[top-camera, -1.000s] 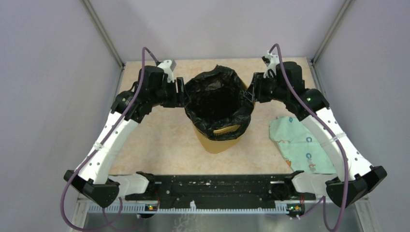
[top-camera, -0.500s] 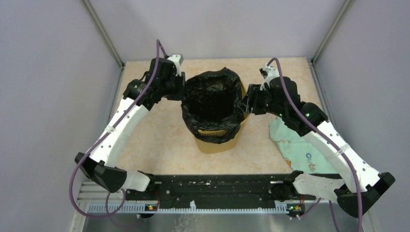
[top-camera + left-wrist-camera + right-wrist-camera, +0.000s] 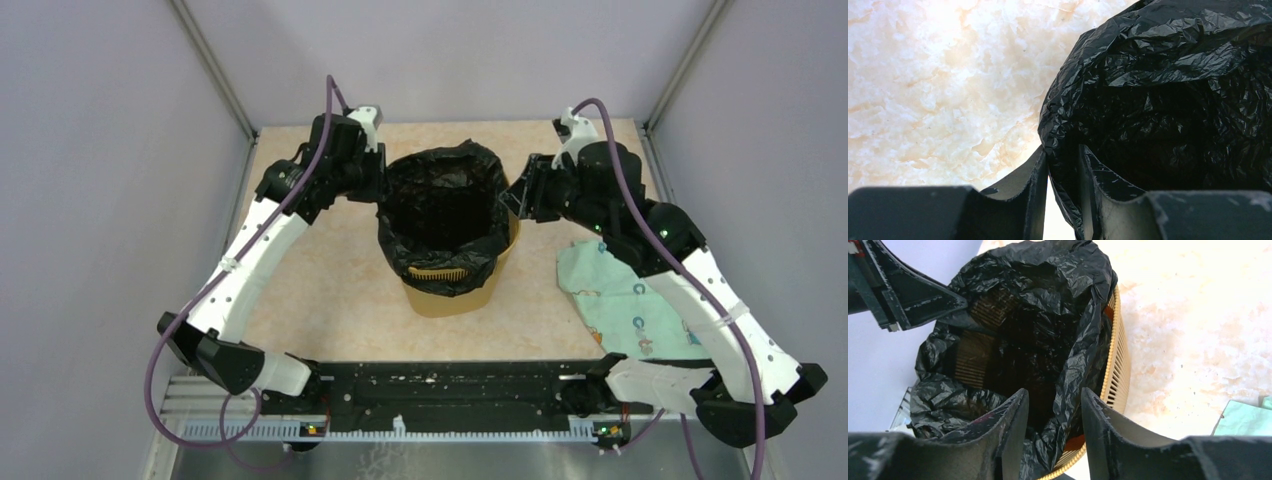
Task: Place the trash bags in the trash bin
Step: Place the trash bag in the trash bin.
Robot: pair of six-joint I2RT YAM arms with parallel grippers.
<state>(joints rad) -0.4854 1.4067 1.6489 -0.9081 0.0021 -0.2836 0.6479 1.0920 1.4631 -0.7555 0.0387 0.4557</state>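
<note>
The mustard-yellow trash bin (image 3: 455, 297) stands mid-table. The black trash bag (image 3: 470, 160) lines it, its mouth open and draped over the rim, though a slotted strip of the near rim shows bare. My left gripper (image 3: 380, 188) is at the bag's left edge. In the left wrist view it (image 3: 1063, 150) is slightly open around a fold of the bag (image 3: 1158, 60). My right gripper (image 3: 512, 200) is at the right rim. In the right wrist view it (image 3: 1053, 392) is open, its fingers either side of the bag's edge (image 3: 1048, 270) by the bin's slotted wall (image 3: 1120, 365).
A pale green patterned cloth (image 3: 615, 300) lies on the table right of the bin, partly under the right arm, and its corner shows in the right wrist view (image 3: 1248, 417). Grey walls enclose the table on three sides.
The bag, first stretched wide between both grippers, has come down around the bin. My right gripper has drawn back slightly up and right. The left arm has barely moved lately.
</note>
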